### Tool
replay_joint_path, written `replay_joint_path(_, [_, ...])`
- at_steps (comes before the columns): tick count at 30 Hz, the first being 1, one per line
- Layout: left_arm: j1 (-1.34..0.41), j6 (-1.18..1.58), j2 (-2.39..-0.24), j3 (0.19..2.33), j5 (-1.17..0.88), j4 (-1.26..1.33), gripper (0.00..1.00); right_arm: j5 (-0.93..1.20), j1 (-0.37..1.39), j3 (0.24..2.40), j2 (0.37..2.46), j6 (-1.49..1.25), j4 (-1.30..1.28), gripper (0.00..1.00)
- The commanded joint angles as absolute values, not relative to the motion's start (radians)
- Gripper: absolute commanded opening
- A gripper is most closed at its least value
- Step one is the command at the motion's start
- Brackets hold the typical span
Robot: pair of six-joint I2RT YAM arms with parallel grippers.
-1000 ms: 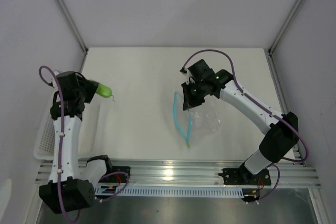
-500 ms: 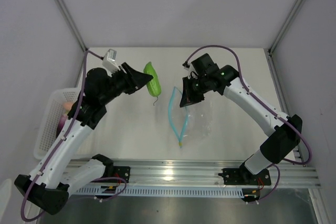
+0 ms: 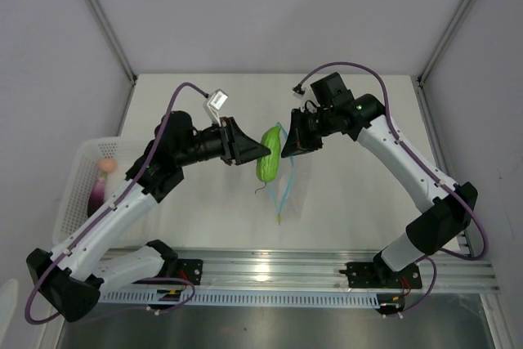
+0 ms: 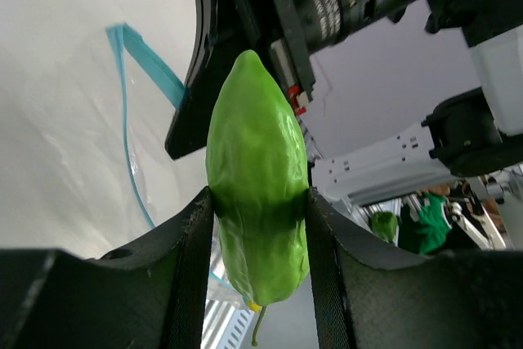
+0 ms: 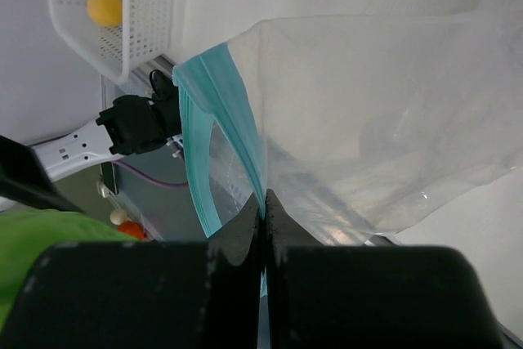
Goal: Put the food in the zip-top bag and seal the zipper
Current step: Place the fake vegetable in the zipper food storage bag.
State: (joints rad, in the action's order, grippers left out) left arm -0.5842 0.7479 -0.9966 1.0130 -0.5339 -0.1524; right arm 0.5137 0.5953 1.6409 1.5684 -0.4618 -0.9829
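While the green oblong toy vegetable [image 3: 269, 154] hangs above the white table [image 3: 204, 104], clamped mid-length between the left jaws, it sits just beside the light blue zipper strip [image 5: 221, 112] of the crinkly clear plastic bag [image 5: 368, 104]. Right jaws are together, pinching that strip. Vegetable judged light, stiff, bumpy; bag limp, best held at its mouth edge
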Motion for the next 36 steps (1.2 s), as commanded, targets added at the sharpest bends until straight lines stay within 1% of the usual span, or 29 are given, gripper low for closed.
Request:
replay_joint_path(1, [-0.62,0.715,-1.032,1.037,-0.637,-0.189,0.01,0.535,0.592,1.654,1.511,-0.434,-0.98,0.0])
replay_joint_path(4, [-0.641,0.721,-1.063,1.064,-0.62,-0.267,0.01,0.54,0.594,1.629,1.499,-0.436,-0.953,0.0])
replay_joint_path(7, [-0.641,0.778,-1.083,1.081,-0.554,-0.382,0.01,0.529,0.592,1.614,1.483,-0.442,-0.928,0.0])
replay_joint_path(13, [-0.641,0.887,-1.126,1.095,-0.528,-0.463,0.01,0.515,0.598,1.603,1.46,-0.446,-0.902,0.0])
replay_joint_path(18, [-0.64,0.9,-1.172,1.173,-0.431,-0.613,0.01,0.514,0.623,1.605,1.456,-0.459,-0.894,0.0])
replay_joint_path(23, [-0.638,0.9,-1.195,1.229,-0.356,-0.632,0.01,0.564,0.637,1.595,1.463,-0.477,-0.882,0.0])
replay_joint_path(29, [-0.641,0.824,-1.224,1.272,-0.299,-0.635,0.01,0.643,0.626,1.595,1.48,-0.499,-0.877,0.0])
replay_joint_path(36, [-0.673,0.762,-1.258,1.276,-0.322,-0.594,0.01,0.716,0.595,1.583,1.491,-0.528,-0.847,0.0])
